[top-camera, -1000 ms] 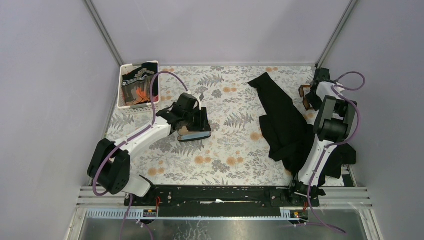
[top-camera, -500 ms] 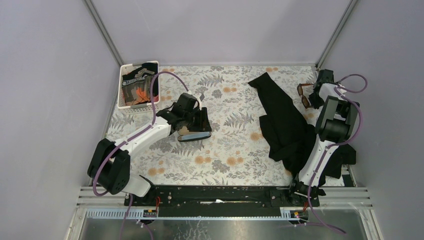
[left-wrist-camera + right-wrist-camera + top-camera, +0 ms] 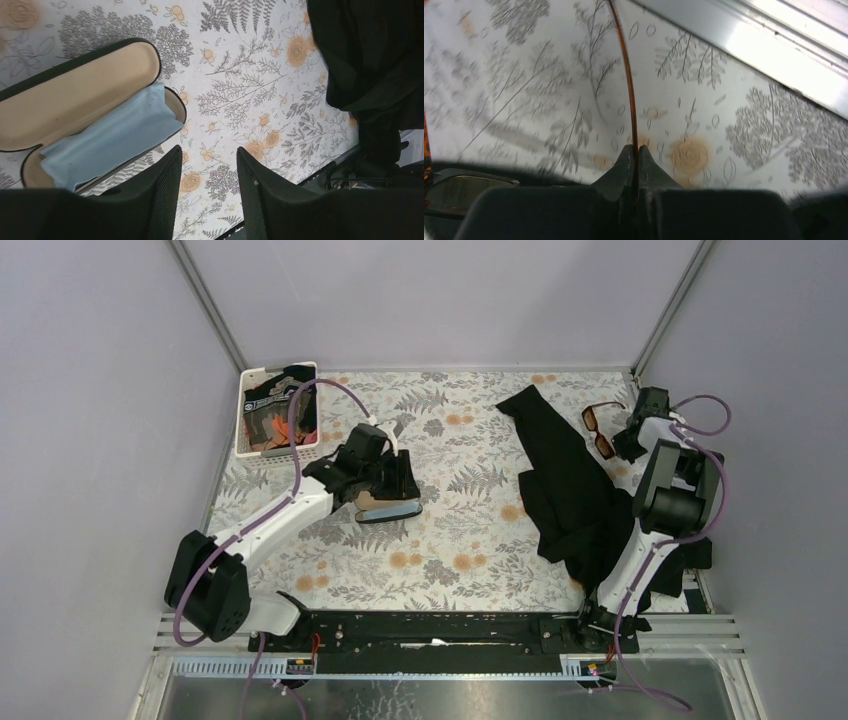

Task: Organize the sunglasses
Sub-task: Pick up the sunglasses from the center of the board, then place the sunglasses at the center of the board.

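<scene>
The sunglasses [image 3: 598,430], amber-framed with dark lenses, sit at the far right of the table beside the black garment. My right gripper [image 3: 630,438] is shut on one of their slim brown arms. In the right wrist view that arm [image 3: 626,90] runs up from between the closed fingertips of the right gripper [image 3: 634,148], and a dark lens [image 3: 459,192] shows at lower left. My left gripper [image 3: 398,488] hovers open over the open glasses case [image 3: 390,508]. In the left wrist view the case [image 3: 75,90] holds a light-blue cloth [image 3: 110,135], and the left gripper [image 3: 209,150] holds nothing.
A black garment [image 3: 565,480] lies crumpled across the right half of the floral table. A white basket [image 3: 278,410] of dark items stands at the back left. Walls close in on both sides, and a metal rail [image 3: 774,45] runs just beyond the sunglasses.
My right gripper has closed on the sunglasses' arm, and the pair has swung slightly left. The left arm has shifted slightly over the case.
</scene>
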Robot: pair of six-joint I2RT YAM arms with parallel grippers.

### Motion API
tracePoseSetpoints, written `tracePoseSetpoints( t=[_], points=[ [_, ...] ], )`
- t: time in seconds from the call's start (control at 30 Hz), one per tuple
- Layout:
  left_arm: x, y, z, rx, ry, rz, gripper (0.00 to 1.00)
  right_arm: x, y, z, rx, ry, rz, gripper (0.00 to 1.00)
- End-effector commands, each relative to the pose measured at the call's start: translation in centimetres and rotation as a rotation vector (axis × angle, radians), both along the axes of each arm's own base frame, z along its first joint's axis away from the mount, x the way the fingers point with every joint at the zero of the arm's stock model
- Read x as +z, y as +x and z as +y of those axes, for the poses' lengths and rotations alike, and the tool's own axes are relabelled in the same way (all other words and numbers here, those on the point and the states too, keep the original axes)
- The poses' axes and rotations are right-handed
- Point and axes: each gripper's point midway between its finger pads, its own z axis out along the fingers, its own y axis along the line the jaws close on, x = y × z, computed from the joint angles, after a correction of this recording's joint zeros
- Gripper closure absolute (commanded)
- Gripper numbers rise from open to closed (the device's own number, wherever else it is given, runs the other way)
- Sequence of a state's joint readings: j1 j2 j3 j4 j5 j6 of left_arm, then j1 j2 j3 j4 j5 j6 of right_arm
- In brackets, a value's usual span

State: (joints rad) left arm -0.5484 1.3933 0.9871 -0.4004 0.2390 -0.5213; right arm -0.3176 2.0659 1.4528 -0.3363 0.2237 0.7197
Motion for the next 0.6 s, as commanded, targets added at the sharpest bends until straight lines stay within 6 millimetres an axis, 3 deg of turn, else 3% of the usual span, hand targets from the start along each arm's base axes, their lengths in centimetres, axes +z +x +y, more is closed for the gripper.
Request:
tracePoseSetpoints(
  t=[0.0, 0.13, 0.2, 0.3, 0.43, 0.5, 0.57],
  points=[
    [3.1, 1.6, 1.5, 0.088, 0.034, -0.095, 0.50, 7.7, 1.0, 2.2, 0.125, 0.008, -0.236, 1.00],
    [5.2, 2.2, 2.8, 0.138, 0.045, -0.139, 0.50, 10.6, 0.5, 5.3, 0.254, 0.017, -0.302, 1.00],
    [6.2, 2.5, 3.4, 0.163, 0.029, -0.156, 0.50, 11.7, 0.6, 8.2, 0.381, 0.021, -0.303, 1.00],
    [7.3, 3.1, 4.8, 0.221, 0.011, -0.168, 0.50, 12.6, 0.4, 14.4, 0.610, -0.023, -0.238, 1.00],
    [8.0, 3.9, 7.5, 0.340, 0.030, -0.155, 0.49, 11.5, -2.2, 23.6, 0.872, -0.039, -0.190, 1.00],
    [8.1, 4.0, 8.0, 0.363, 0.045, -0.148, 0.48, 10.4, -4.0, 26.1, 0.949, -0.047, -0.154, 1.00],
    [8.0, 3.9, 8.0, 0.363, 0.047, -0.140, 0.47, 9.3, -5.9, 27.4, 0.987, -0.057, -0.121, 1.00]
  ],
)
